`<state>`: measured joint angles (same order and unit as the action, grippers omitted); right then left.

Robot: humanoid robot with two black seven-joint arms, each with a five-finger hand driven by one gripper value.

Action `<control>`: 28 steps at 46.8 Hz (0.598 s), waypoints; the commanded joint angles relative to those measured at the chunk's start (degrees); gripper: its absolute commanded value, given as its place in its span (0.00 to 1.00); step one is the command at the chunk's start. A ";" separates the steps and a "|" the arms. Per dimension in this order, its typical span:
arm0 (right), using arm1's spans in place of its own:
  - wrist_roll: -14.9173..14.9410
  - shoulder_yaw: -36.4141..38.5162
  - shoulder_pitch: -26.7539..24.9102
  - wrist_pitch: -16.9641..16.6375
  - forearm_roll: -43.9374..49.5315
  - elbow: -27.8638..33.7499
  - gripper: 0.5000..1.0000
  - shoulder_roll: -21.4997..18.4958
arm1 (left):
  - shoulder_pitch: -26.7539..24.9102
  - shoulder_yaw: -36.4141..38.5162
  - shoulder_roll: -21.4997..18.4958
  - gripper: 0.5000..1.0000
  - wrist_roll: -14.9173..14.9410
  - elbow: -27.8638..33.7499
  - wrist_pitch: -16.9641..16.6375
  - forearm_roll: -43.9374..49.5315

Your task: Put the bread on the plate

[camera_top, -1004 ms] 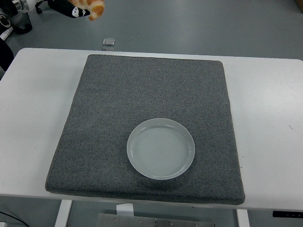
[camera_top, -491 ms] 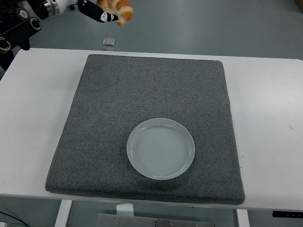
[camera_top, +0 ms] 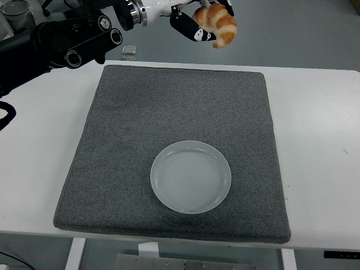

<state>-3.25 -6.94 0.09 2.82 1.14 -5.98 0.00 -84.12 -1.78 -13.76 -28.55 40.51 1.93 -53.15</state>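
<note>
A golden-brown croissant (camera_top: 218,25) is held in my left hand (camera_top: 197,22), high above the far edge of the table. The left arm comes in from the upper left and reaches right. The fingers are closed around the bread. An empty pale round plate (camera_top: 190,176) lies on the near middle of a grey mat (camera_top: 140,112), well in front of and below the hand. My right arm does not show.
The grey mat covers most of the white table (camera_top: 320,129). A small clear object (camera_top: 129,52) sits beyond the table's far edge at the left.
My left arm has swung in from the upper left toward the right, carrying the croissant from the top-left corner to above the mat's far edge. The plate has not moved.
</note>
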 commanded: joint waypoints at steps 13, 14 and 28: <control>0.00 0.00 0.00 0.08 0.00 0.00 0.88 0.00 | -0.43 2.04 -1.88 0.00 0.07 10.89 -2.01 -0.55; 0.00 0.00 0.00 0.08 0.00 0.00 0.88 0.00 | -0.34 2.30 -2.32 0.00 0.07 11.95 -2.36 -0.55; 0.00 0.00 0.00 0.00 0.00 0.00 0.88 0.00 | 0.36 6.26 -11.11 0.00 -0.02 28.38 -5.97 -1.43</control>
<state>-3.26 -6.94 0.09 2.83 1.14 -5.98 0.00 -83.96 3.98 -23.20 -28.56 66.03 -3.56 -53.95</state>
